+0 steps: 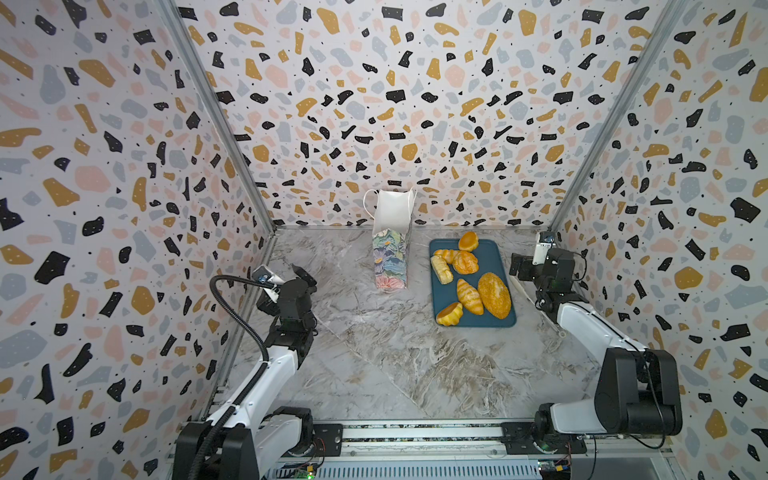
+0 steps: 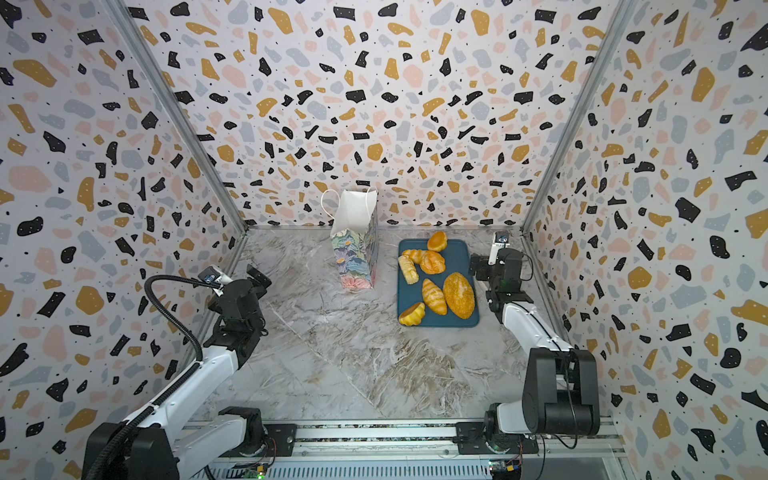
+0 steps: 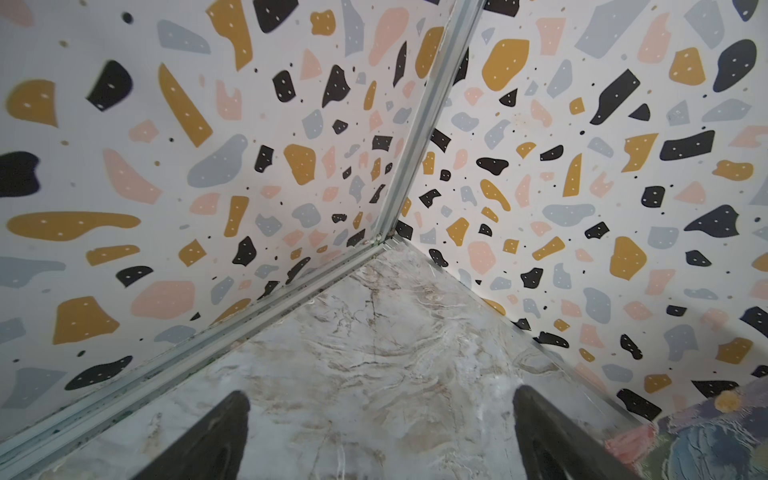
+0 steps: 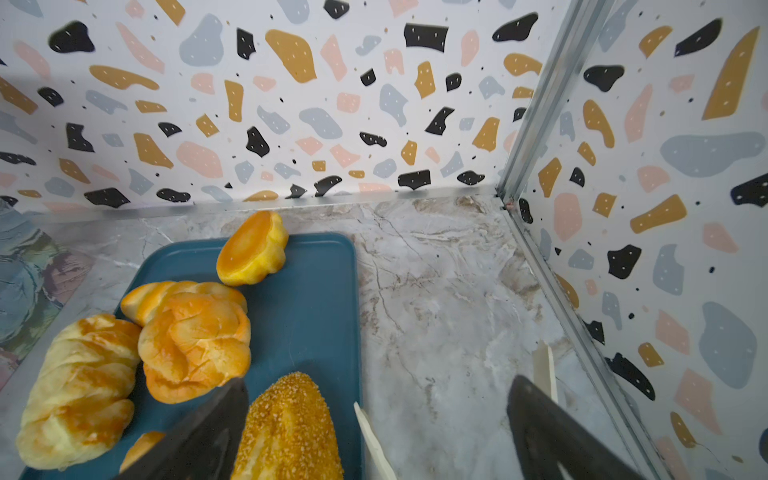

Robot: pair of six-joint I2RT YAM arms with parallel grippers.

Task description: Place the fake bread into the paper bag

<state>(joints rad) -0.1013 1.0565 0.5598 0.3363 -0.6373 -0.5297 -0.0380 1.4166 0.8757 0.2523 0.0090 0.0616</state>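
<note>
Marble-patterned tabletop (image 1: 395, 365), walled on three sides by terrazzo-print panels (image 1: 415, 104). We see the paper bag (image 1: 390, 249) standing upright near the back wall, its mouth open upward and its white lining (image 1: 390, 210) showing. We judge that this leaves the opening free for a drop from above. All the fake bread (image 1: 465, 262) lies on the dark teal tray (image 1: 496, 257) just right of the bag, with a strip of bare marble between the two. None is in the bag, so we take the task as not yet begun. The pieces lie close together, several touching. A round bun (image 1: 468, 241) sits on the far rim and a scalloped yellow bun sits at the near left corner, so both look reachable from outside the rim. The right gripper (image 4: 379, 384) hovers beside the tray's right edge, jaws spread wide and holding nothing. In its wrist view one finger shows in front of the sesame loaf (image 4: 286, 428), the nearest candidate in our judgement. The left gripper (image 3: 381, 395), likewise spread and empty, points toward the left back corner, well apart from the bread. Open marble fills the front and centre, giving both arms ample room. The tight spots are the right wall close behind the right arm and the bag's narrow mouth.
</note>
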